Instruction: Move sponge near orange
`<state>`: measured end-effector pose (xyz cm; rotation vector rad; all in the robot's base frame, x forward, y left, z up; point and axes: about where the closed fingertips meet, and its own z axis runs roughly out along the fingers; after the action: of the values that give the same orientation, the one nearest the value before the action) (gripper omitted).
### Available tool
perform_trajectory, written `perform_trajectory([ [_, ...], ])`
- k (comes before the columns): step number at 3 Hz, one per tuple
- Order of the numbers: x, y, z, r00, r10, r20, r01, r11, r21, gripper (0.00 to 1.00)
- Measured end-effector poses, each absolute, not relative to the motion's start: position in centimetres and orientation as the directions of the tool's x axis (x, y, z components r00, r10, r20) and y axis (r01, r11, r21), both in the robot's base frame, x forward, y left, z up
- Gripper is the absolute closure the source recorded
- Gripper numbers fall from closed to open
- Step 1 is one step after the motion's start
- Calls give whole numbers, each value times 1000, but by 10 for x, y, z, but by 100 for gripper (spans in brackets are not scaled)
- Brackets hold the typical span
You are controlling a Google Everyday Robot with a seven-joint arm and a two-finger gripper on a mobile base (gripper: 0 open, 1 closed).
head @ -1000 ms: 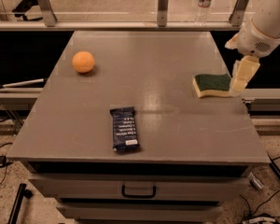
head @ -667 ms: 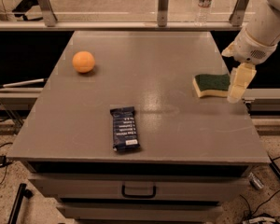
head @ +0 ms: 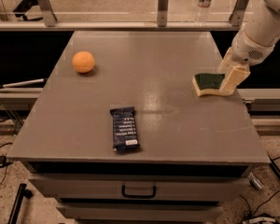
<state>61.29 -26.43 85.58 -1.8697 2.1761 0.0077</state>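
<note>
The sponge [head: 207, 84], pale yellow foam with a dark green top, lies flat near the right edge of the grey table [head: 168, 55]. The orange [head: 83, 62] sits at the far left of the table, well apart from the sponge. My gripper [head: 231, 79] comes down from the upper right on the white arm, and its cream-coloured end is at the sponge's right end, low over the table and overlapping it.
A dark blue snack wrapper [head: 125, 129] lies near the table's front edge, left of centre. A railing with a clear bottle [head: 203, 3] runs behind the table. A drawer with a handle [head: 138, 191] is below the front edge.
My gripper has moved left and down, from beside the sponge's right end to overlapping it. The sponge, orange and wrapper have not moved.
</note>
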Motion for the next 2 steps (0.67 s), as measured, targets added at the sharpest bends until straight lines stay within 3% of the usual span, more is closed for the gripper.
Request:
perform_trajectory([
  [2, 616, -262, 851, -127, -969, -210, -971, 165, -172, 96],
])
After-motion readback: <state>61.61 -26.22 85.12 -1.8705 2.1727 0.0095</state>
